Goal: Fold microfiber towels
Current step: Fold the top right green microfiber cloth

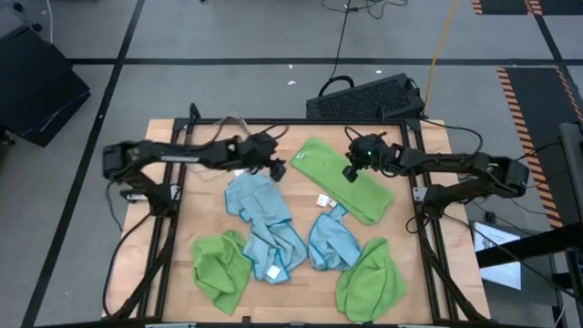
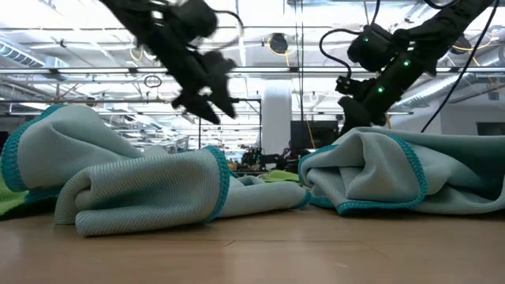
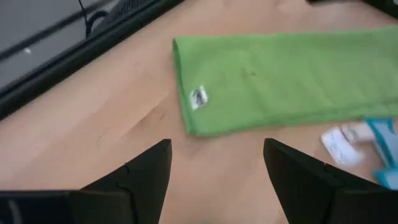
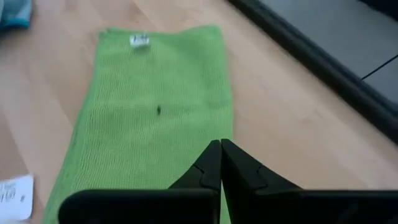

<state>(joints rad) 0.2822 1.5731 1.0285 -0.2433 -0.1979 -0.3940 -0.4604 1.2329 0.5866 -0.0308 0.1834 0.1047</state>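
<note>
A light wooden tabletop in a black frame is set on a grey floor marked with dark lines, and rows of ceiling lights are seen beyond.

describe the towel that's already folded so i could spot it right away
Start at the wooden table and look to its far side, between the two arms. The folded green towel lies there flat as a long neat strip, under the right gripper. The other green and blue towels nearer the front lie crumpled in heaps.

towels: ribbed matt cloth | table: smooth pale wood
</note>
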